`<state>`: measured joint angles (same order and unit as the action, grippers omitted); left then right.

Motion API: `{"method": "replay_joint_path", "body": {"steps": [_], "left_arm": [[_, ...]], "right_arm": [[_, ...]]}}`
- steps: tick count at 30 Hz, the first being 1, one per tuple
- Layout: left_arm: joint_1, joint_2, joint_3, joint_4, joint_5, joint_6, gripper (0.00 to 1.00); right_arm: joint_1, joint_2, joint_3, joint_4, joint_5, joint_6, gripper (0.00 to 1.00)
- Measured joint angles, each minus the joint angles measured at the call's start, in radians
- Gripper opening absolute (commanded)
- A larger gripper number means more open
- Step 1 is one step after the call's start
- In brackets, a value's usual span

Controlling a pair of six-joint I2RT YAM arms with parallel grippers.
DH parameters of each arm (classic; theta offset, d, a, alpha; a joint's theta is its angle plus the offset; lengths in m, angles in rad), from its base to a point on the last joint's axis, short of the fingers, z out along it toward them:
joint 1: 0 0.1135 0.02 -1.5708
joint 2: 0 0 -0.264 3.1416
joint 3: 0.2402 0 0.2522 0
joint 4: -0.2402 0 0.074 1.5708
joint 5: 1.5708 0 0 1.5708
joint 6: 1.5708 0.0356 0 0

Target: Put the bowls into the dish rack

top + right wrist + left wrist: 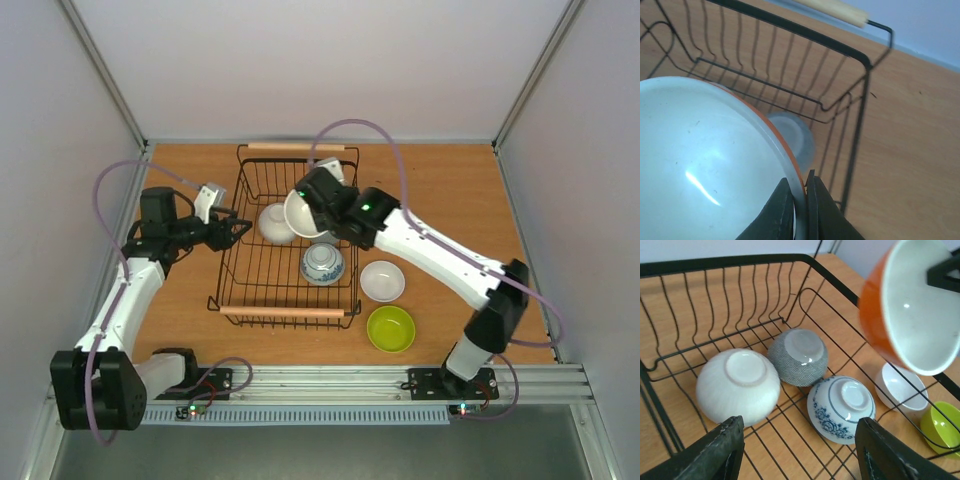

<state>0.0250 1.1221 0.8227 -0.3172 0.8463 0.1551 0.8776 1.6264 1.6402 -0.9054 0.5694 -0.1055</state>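
Top view: right hand (315,200) pinches the orange bowl (298,215), tipped on edge, over the dish rack (285,313), 1 o'clock of its middle | left wrist view: left hand (238,230) wide, empty, bowl at 2 o'clock | right wrist view: rack wires at 12 o'clock.

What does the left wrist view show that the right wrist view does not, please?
Only the left wrist view: the blue-patterned bowl upside down in the dish rack, and the small white bowl and lime green bowl outside it. Only the right wrist view: the rack's wooden handle. Both: the orange bowl, tilted above the rack.
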Motion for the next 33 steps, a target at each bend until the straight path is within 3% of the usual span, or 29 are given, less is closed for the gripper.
{"method": "replay_joint_path", "body": {"steps": [7,22,24,28,29,33], "left_arm": [[-0.027,0.000,0.001,-0.047,0.006,0.039,0.62],[-0.078,0.011,0.019,-0.106,0.031,0.097,0.61],[-0.080,0.012,0.019,-0.106,0.026,0.097,0.53],[-0.082,0.018,0.020,-0.109,0.017,0.103,0.07],[-0.080,0.021,0.021,-0.111,0.004,0.097,0.01],[-0.066,0.042,0.032,-0.108,-0.083,0.011,0.01]], "right_arm": [[0.057,0.161,0.148,-0.024,0.034,-0.043,0.01],[0.184,0.305,0.338,-0.066,0.053,-0.092,0.01],[0.191,0.305,0.338,-0.068,0.056,-0.093,0.01],[0.208,0.305,0.338,-0.075,0.067,-0.098,0.01],[0.210,0.304,0.338,-0.081,0.066,-0.098,0.01],[0.251,0.305,0.333,-0.061,0.067,-0.063,0.02]]}}
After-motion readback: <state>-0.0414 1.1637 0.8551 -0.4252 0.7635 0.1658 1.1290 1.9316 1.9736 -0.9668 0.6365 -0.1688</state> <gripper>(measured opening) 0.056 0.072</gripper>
